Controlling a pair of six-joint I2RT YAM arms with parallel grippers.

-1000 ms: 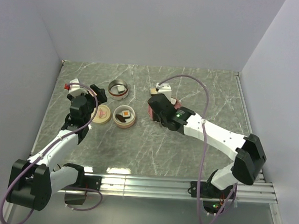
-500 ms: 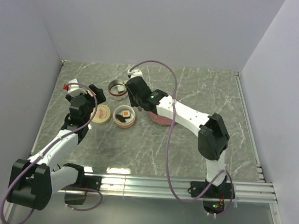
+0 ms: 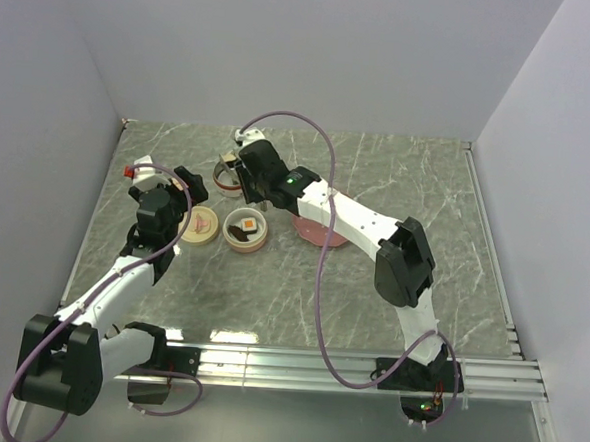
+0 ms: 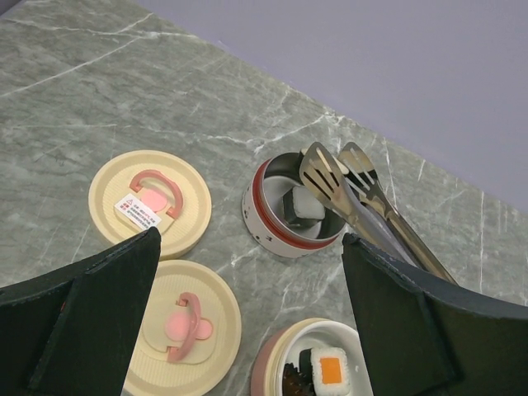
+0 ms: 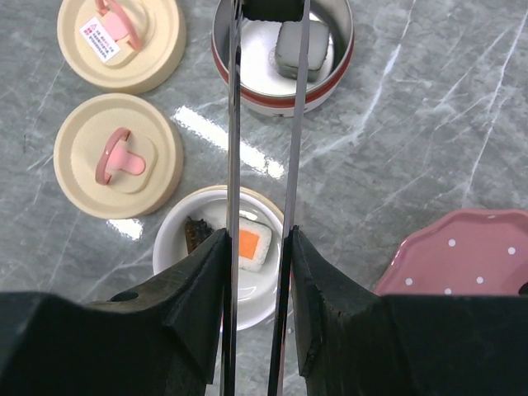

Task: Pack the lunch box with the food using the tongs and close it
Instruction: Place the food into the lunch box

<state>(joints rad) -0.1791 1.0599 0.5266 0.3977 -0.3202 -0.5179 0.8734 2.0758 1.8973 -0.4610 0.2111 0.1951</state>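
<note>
— Tongs (image 4: 328,177), where are they from your side?

— In the right arm's jaws. They're closed on the two thin metal arms and pinch them partway together. The tongs run straight out ahead, and their flat ends sit over the far rim of the metal tin (image 4: 262,227) with the red band.

— Anything in that tin?

— One white-and-dark block (image 5: 301,49), lying on the bottom just beside the tong ends. I can't tell whether they touch it.

— And the rest of the food?

— The orange-topped piece (image 5: 254,246) and the dark brown piece (image 5: 196,235) sit side by side in the white bowl (image 5: 169,247), which is nearer the arms than the tin.

— Lids?

— Two cream lids, both flat on the worktop (image 5: 429,124) to the left. One has a sticker (image 5: 121,40), the other only its pink handle (image 5: 118,155).

— The left arm?

— Its jaws are spread wide with nothing in them, hanging above the lids.

— The pink plate (image 5: 462,256)?

— On the right, apart from the bowl.
</note>
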